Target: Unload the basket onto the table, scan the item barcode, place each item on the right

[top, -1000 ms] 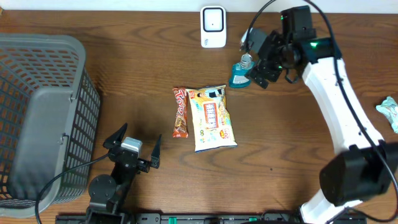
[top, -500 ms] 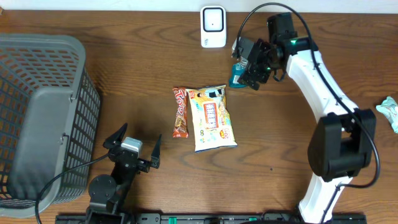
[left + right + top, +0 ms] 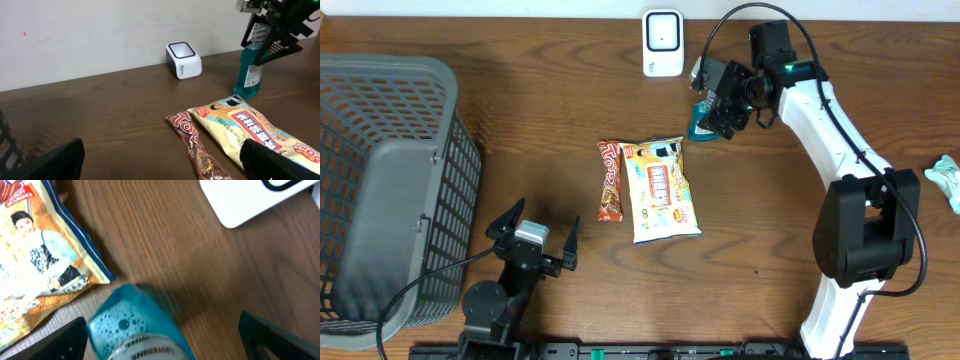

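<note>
Here, you are poising the right pincer (image 3: 712, 105), jaws apart, astride the upright bottle (image 3: 699, 127), seemingly for carrying to the scanner (image 3: 663, 42).

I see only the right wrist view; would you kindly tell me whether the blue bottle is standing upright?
Observer: Yes, the left wrist view shows the bottle upright on the table.
Operator: Thank you. Is anything lying beyond the snack bag?
Observer: A chocolate bar lies alongside the snack bag, on the side nearer the basket.
Operator: And the left gripper?
Observer: The left gripper is open near the table's front edge, holding nothing.
</note>
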Controlling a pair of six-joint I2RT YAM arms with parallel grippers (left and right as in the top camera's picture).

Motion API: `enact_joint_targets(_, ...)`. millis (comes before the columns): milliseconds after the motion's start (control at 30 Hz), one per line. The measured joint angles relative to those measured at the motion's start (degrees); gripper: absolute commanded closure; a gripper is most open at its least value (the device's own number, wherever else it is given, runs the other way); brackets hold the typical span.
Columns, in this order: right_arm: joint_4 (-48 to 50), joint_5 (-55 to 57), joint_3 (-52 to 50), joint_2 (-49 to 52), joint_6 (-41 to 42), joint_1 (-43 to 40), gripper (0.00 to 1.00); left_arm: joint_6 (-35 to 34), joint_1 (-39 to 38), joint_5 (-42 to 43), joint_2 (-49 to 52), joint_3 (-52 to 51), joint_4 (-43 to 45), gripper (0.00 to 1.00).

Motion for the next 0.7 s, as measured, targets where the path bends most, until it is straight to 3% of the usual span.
enact_joint_targets(200,0.9,-0.8,0.0,0.7,0.0,0.0,0.01,0.0,0.0,0.0,0.0,0.0,0.0,0.01)
enact_joint_targets(467,1.9,-1.8,0.4,1.4,-0.2,0.0,0.01,0.0,0.0,0.0,0.0,0.0,0.0,0.01)
enact_joint_targets(700,1.8,-2.4,1.0,3.2,-0.5,0.0,0.41,0.0,0.0,0.0,0.0,0.0,0.0,0.01)
